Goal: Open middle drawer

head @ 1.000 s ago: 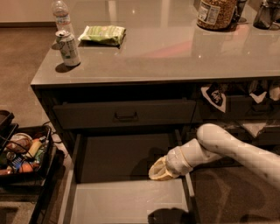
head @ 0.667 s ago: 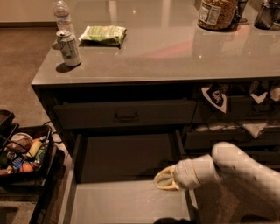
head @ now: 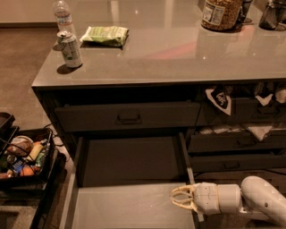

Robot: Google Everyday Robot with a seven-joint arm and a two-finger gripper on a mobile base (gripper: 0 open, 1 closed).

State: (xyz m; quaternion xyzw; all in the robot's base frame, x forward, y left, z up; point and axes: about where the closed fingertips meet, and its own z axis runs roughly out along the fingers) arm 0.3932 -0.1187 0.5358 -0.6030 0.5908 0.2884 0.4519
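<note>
Single camera view, looking down at a grey counter (head: 178,58) and the drawers beneath. At the counter's front left corner, a can (head: 70,48); just behind it on the left edge, a bottle (head: 62,15); beside them toward the back, a green packet (head: 105,36) lying flat. At the back right, a jar (head: 219,13). Under the counter's front edge, the top drawer (head: 89,118), closed, with a loop handle (head: 128,117) at its centre. Directly below, the middle drawer (head: 125,206) drawn far out, plain grey floor bare, its front out of view. At that drawer's right wall, near the front right corner, the gripper (head: 175,198), pointing left over the floor, pale fingers (head: 182,190) apart and closed on nothing, not touching the handle above. Behind it, the white arm (head: 263,203) reaching in from the lower right. To the right, a second stack of drawers (head: 237,143), partly open, with bags (head: 219,98) hanging out over their fronts. At far left, beside the cabinet, a black basket (head: 49,147) full of small items.
</note>
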